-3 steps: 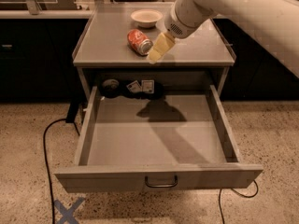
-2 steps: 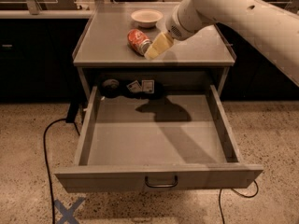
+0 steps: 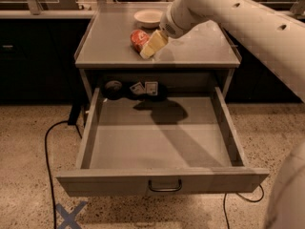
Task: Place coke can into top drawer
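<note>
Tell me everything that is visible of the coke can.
The coke can is small and red with pale markings, apparently metal. It seems to lie on its side on the grey cabinet top, in front of the white bowl, not in the open top drawer below. The gripper is close beside it, on the picture's right; whether they touch is unclear.

No legible text. Print on coke can, on cabinet top: unreadable. Two small tags at back of top drawer: unreadable. Blue tape X on floor. Gripper just beside coke can.
</note>
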Robot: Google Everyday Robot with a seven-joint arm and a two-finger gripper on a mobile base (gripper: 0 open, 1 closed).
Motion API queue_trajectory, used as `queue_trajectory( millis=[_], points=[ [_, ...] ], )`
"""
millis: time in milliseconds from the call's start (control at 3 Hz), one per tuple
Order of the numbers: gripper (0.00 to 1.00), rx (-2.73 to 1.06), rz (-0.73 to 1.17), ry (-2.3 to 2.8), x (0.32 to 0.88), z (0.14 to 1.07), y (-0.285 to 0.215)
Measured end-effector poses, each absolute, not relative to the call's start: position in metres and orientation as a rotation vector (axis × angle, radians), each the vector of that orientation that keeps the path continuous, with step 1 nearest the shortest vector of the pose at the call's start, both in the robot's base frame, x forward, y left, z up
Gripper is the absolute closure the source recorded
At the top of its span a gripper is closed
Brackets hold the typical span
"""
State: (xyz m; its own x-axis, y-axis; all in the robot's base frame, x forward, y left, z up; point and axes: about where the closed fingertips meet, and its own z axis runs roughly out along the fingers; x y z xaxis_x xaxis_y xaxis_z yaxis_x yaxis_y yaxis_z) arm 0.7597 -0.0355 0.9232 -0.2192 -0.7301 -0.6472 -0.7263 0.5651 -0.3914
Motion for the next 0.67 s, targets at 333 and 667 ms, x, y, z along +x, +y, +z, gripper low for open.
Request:
queue_trajectory(
  millis=[333,667],
  points=[
    [0.00,-1.223,0.004,1.961,0.786,0.921,-0.015],
    [0.00,-1.272,0.016,1.954,0.807,0.925,0.007]
  ],
)
